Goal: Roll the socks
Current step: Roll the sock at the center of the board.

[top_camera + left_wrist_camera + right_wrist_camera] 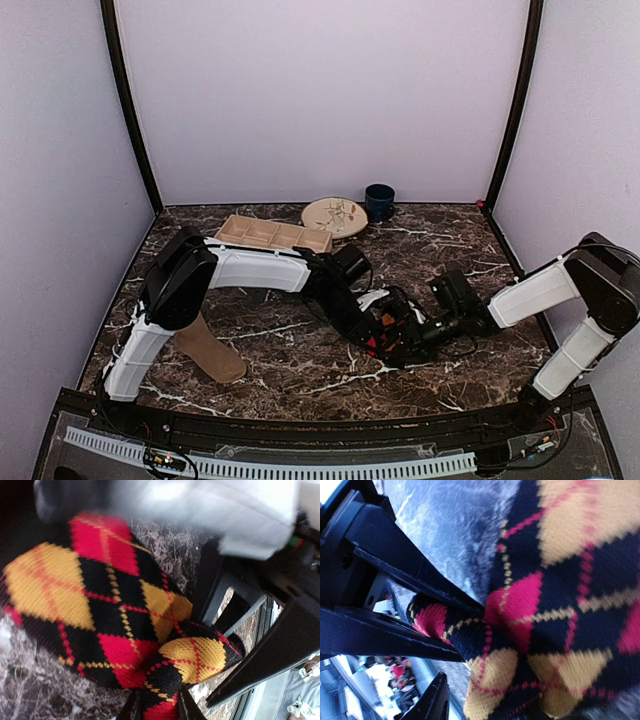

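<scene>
A bundle of argyle socks (388,330), black with red and yellow diamonds, lies on the marble table (300,380) at the centre. In the left wrist view the argyle socks (100,610) fill the frame. My left gripper (159,707) is shut on a fold of them at the bottom edge. My right gripper (425,330) reaches in from the right, and its black fingers (280,645) stand beside the bundle's small lobe. In the right wrist view the socks (560,605) fill the right. One right finger (434,702) stands apart from the fabric, and the other is hidden.
A tan sock (212,350) lies flat at the near left beside the left arm's base. A tan compartment tray (272,234), a patterned plate (334,216) and a dark blue cup (379,201) stand at the back of the table.
</scene>
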`<move>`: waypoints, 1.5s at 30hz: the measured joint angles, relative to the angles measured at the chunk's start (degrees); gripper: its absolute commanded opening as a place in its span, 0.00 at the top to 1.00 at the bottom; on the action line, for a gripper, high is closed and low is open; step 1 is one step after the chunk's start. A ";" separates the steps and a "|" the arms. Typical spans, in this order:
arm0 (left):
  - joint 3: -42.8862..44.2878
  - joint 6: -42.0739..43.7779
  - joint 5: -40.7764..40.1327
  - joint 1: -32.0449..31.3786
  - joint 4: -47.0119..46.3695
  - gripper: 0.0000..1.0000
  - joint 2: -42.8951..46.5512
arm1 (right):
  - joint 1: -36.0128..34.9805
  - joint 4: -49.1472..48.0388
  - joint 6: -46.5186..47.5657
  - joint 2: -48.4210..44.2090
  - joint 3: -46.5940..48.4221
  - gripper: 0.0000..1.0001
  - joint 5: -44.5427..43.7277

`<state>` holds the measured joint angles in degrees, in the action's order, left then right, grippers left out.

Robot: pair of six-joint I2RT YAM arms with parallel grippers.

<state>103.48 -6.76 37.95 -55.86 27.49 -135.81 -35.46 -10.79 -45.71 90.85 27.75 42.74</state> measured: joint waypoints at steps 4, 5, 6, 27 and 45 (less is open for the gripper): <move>1.97 0.00 0.17 -0.22 1.09 0.78 -1.14 | -0.11 6.01 3.37 -5.16 0.00 0.63 -6.84; 2.32 0.00 0.20 -0.26 1.33 0.78 -1.33 | -0.13 7.56 4.00 -6.58 -0.02 0.63 -8.59; 2.64 0.02 0.20 -0.31 1.60 0.78 -1.49 | -0.13 8.68 4.66 -7.67 -0.04 0.62 -10.47; 11.45 1.77 5.33 0.66 9.29 0.77 -6.82 | -13.86 25.38 13.79 -27.10 1.66 0.59 -41.72; 12.96 8.17 13.57 3.28 18.40 0.77 -8.74 | -36.76 34.53 20.76 -11.58 13.62 0.49 -68.28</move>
<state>116.44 1.41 51.53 -52.58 45.89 -144.55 -72.23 23.75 -24.95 79.26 41.36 -25.54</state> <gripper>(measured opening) 0.232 0.507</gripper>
